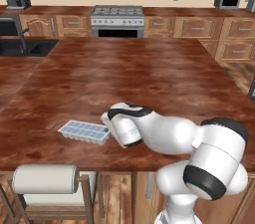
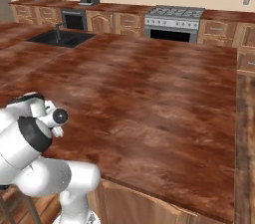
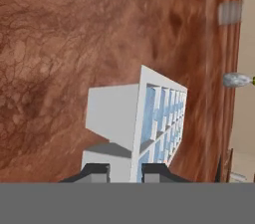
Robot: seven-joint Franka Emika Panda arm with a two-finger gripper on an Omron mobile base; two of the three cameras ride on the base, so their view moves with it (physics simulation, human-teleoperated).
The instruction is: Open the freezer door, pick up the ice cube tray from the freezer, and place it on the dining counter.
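Observation:
The ice cube tray (image 1: 83, 132), pale grey-white with light blue cells, is held above the dining counter (image 1: 124, 73) close to its near edge. My gripper (image 1: 106, 122) is low over the tray's right end. In the hand view the tray (image 3: 159, 113) runs away from the gripper (image 3: 126, 170), whose two dark fingertips (image 3: 95, 170) stand close together on either side of the tray's end wall, shut on it. The reddish-brown dining counter (image 3: 50, 44) spreads under the tray and also fills the right base view's middle (image 2: 149, 83).
A stool with a pale rolled back (image 1: 47, 180) stands just below the counter edge under the tray. A sink (image 1: 25, 46) is set in the counter at the far left. The stove (image 1: 117, 16) and wall cabinets line the back.

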